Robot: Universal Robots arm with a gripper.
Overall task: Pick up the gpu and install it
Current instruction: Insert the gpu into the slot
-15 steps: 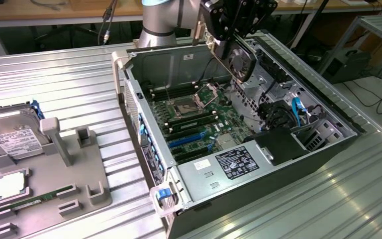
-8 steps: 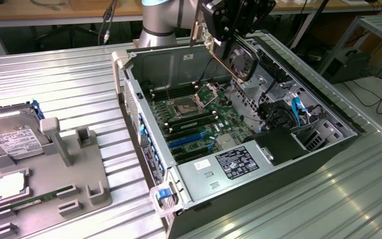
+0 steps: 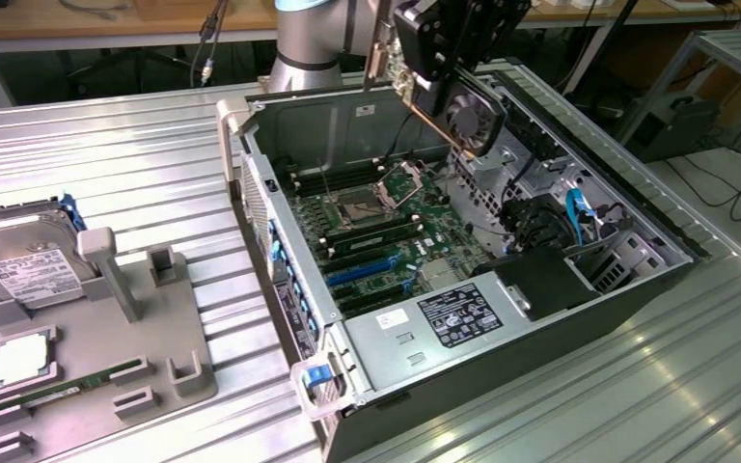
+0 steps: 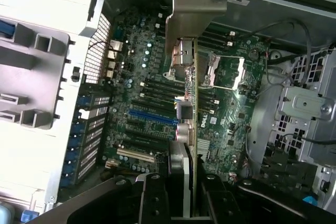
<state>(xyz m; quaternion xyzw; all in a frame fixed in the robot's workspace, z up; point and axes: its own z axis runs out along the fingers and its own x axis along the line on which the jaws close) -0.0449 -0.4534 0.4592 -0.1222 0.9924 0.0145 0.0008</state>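
Bright glare washes the metal table [image 3: 679,386], seemingly from overhead.

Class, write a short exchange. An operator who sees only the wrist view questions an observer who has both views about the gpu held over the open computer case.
Operator: From the wrist I see the gpu edge-on in the gripper. Which face is which?
Observer: In the exterior view its round fan face is turned towards that camera.
Operator: Is it seated?
Observer: No. It hangs above the computer case, clear of the blue slots.
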